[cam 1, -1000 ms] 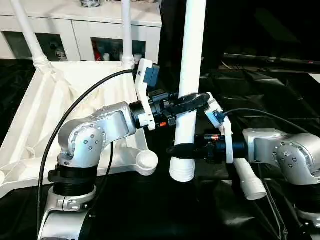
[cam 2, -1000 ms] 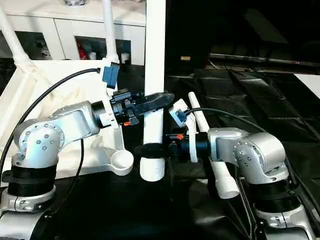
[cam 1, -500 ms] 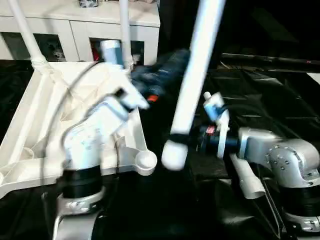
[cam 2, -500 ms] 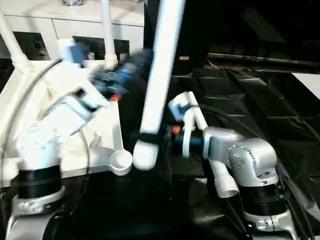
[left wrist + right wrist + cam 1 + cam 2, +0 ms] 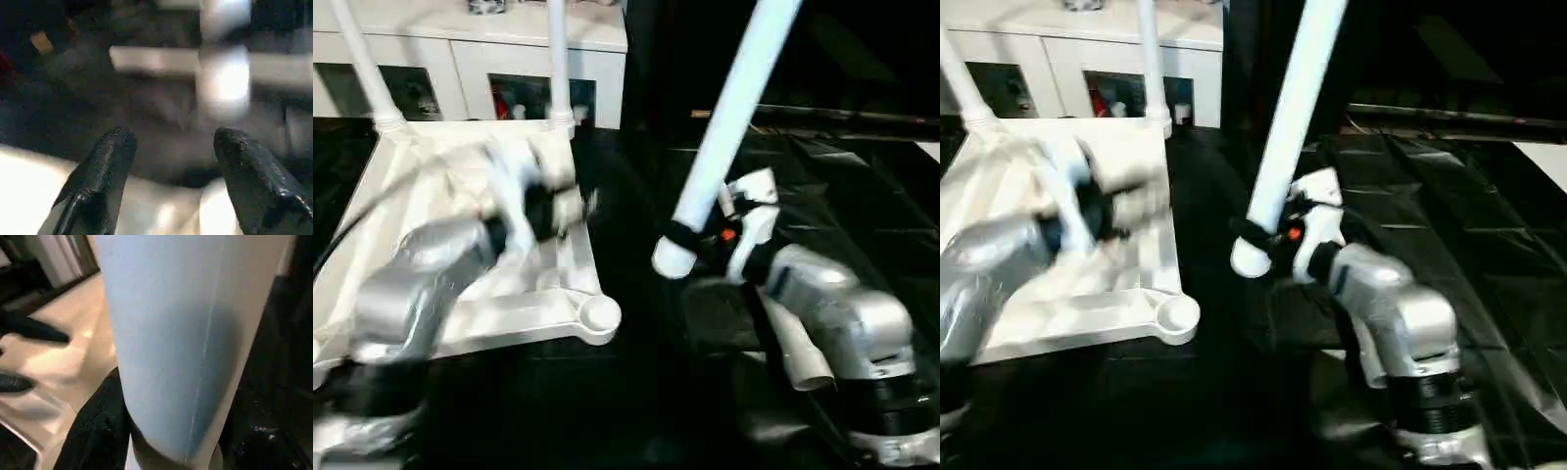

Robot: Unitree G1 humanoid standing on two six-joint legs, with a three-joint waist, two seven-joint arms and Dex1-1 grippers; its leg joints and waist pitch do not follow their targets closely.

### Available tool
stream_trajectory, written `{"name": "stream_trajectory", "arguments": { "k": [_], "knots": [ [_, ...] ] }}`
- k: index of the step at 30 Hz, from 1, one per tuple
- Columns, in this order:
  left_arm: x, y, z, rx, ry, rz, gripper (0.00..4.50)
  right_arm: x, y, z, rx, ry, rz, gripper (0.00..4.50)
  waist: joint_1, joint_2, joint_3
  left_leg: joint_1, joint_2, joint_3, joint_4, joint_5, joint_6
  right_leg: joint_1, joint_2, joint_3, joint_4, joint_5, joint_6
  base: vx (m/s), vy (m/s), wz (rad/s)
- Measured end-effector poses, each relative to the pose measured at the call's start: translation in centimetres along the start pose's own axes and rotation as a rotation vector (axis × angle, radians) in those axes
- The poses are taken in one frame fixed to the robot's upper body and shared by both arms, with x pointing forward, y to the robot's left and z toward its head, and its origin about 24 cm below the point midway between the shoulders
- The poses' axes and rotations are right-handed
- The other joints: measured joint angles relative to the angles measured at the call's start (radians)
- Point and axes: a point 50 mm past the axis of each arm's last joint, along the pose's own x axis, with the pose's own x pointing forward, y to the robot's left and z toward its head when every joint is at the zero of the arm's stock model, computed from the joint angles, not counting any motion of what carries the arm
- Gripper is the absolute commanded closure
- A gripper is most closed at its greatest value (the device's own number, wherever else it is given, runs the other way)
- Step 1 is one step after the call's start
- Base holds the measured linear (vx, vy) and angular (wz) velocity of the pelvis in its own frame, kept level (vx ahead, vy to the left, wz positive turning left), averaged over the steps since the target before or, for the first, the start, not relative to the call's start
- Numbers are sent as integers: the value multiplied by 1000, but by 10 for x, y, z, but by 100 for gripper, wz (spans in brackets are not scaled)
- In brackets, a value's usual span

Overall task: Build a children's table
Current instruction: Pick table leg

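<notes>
I see right end effector point(image 5: 690, 243) clamped near the bottom end of a leg point(image 5: 729, 117), tilted toward upper right | left end effector point(image 5: 168, 147) parted, holding nothing, over the tabletop point(image 5: 421, 304) at left (arm blurred) | legs counted: four; two upright in far sockets, one lying lower right point(image 5: 798, 352)

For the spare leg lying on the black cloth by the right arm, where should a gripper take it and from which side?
Grip the spare leg on its plain round shaft, above the wider near end, coming from above with fingers across it. It lies flat on the black cloth, so its sides are open.
</notes>
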Motion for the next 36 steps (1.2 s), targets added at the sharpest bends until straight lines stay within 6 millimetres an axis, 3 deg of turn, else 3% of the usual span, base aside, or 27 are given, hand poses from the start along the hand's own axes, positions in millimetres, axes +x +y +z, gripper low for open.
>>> {"name": "stream_trajectory", "arguments": {
  "k": [6,12,36],
  "knots": [
    [0,-8,-17,67,113,-133,146,2,-2,-2,-20,-13,-19,259,1,-1,0,1,0,0,0,0,0,0,-1,0,2,0,0,0,0,0],
    [0,-4,-42,55,193,-199,200,2,-3,-4,-23,-5,-25,259,2,0,0,2,0,0,0,0,0,-2,-1,0,8,0,0,0,0,0],
    [-13,1,-57,45,298,-283,389,0,-2,-10,-20,9,-1,259,1,1,1,2,0,0,0,0,0,-4,-1,1,11,0,-1,0,0,0]
  ]
}}
